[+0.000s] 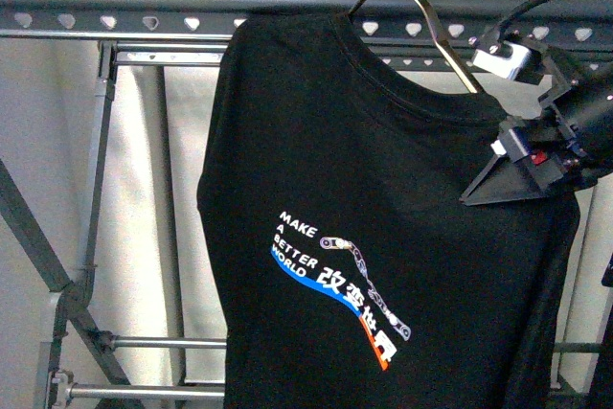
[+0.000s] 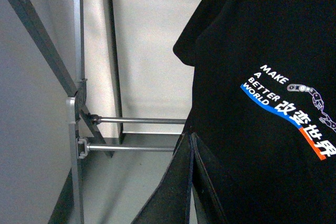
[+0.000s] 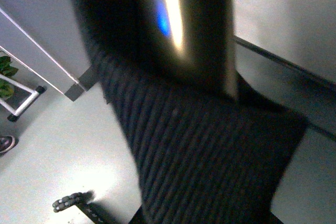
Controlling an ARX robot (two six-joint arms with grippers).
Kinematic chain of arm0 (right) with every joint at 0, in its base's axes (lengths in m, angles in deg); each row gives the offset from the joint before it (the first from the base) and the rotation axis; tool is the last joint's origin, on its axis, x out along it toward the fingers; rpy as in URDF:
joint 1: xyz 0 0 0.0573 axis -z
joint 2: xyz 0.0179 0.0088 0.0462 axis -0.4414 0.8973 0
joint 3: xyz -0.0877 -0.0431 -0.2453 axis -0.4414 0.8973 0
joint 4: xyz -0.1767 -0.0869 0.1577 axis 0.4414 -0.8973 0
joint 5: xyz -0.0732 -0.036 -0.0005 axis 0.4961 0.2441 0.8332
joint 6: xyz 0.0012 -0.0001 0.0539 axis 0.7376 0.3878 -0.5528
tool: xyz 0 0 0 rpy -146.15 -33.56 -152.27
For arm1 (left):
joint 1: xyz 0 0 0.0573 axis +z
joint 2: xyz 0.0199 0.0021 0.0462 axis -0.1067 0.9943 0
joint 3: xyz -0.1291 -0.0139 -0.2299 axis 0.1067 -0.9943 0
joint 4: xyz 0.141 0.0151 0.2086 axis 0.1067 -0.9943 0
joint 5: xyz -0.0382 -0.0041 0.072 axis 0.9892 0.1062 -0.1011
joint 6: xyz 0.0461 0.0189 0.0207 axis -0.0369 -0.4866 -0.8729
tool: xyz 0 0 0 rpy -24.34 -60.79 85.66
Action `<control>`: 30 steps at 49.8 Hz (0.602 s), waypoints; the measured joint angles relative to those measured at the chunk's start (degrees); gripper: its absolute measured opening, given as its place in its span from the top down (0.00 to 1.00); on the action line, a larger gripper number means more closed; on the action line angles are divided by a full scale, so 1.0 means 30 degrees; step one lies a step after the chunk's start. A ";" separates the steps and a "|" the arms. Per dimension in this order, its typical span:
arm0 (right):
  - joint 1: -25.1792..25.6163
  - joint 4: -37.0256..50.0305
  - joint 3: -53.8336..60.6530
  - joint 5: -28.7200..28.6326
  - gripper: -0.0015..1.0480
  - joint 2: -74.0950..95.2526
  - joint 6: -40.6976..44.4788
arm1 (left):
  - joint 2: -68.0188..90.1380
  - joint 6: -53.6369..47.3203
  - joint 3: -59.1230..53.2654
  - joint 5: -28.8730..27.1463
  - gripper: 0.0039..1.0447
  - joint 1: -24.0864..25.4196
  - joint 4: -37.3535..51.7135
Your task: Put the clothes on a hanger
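Note:
The black T-shirt [image 1: 374, 237] with the white "MAKE A BETTER WORLD" print, Chinese characters, chain graphic and blue-orange swoosh hangs from a metal hanger [image 1: 421, 21] whose hook goes up past the grey rail [image 1: 115, 9]. My right gripper [image 1: 508, 174] is shut on the shirt at its right shoulder, just below the hanger's right arm. In the right wrist view ribbed black cloth [image 3: 205, 150] fills the jaws below a shiny metal bar [image 3: 173, 14]. My left gripper [image 2: 190, 182] is shut, its jaws together beside the shirt's lower left edge [image 2: 252, 129]; it is out of the front view.
A grey metal rack frame stands behind the shirt, with a perforated top rail, diagonal braces [image 1: 38, 237] and low crossbars [image 1: 163, 342]. The same crossbars [image 2: 136, 120] show in the left wrist view. A white wall lies behind.

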 joint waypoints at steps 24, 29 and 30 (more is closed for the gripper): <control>-0.1326 0.1639 0.5544 0.0342 0.93 -0.3286 -0.1770 | -0.4554 -0.0015 -0.3898 -0.0007 0.97 0.0000 -0.0634; -0.1013 0.1603 0.6317 0.0335 0.93 -0.3461 -0.1843 | -0.5617 -0.0015 -0.4342 0.0000 0.97 0.0000 -0.1231; -0.0925 0.1588 0.6317 0.0357 0.93 -0.3410 -0.1865 | -0.5785 -0.0015 -0.4408 0.0000 0.97 0.0000 -0.1333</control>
